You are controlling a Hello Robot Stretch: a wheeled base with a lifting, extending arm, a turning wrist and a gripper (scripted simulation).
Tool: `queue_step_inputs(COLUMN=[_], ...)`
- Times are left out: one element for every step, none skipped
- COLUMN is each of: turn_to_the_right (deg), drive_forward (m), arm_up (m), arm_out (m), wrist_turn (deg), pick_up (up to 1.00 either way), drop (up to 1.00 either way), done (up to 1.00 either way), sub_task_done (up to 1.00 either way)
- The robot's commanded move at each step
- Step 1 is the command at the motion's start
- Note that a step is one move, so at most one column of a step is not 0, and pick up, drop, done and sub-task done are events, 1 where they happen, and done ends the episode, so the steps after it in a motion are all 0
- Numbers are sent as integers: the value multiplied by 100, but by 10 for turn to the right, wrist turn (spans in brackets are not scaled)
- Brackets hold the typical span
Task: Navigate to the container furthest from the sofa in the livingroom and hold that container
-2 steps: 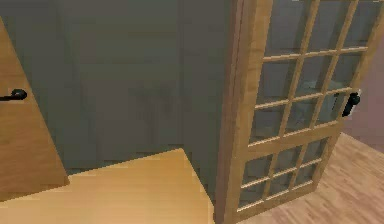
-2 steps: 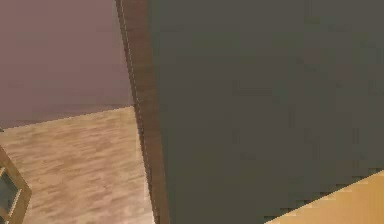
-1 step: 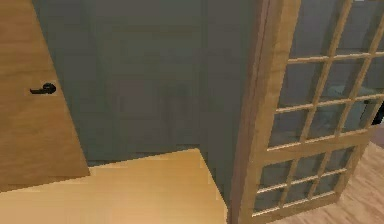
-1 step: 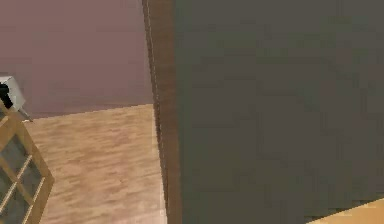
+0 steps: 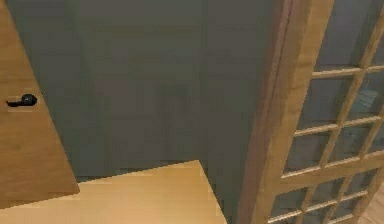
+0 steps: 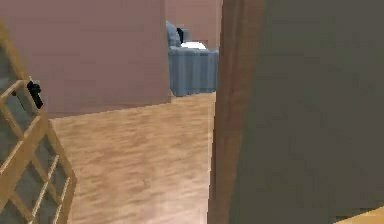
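Facing a flat grey-blue wall (image 5: 150, 80) close ahead, the forward view had a smooth pale-wood door (image 5: 30, 150) with a black lever handle (image 5: 20, 101) at its left. A wood-framed glazed door (image 5: 330, 130) of square panes stood at its right. In the arm side view, a broad dark panel (image 6: 300, 110) with a brownish edge blocked the right half. Left of it, a plank floor (image 6: 140, 150) ran to a plain pink wall (image 6: 90, 50). Far off beside that wall stood a blue-grey boxy thing (image 6: 192, 68) with ribbed sides and something white on top. Whether it was the container could not be told. Nor could the gripper's state.
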Motion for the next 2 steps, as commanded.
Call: queue_step_inputs(turn_to_the_right=[450,150], drive_forward=[0,0], arm_up=[0,0], arm_out=[0,0], wrist_turn=[0,0], pick_up=[0,0], drop=[0,0], done=[0,0], sub_task_done=[0,0])
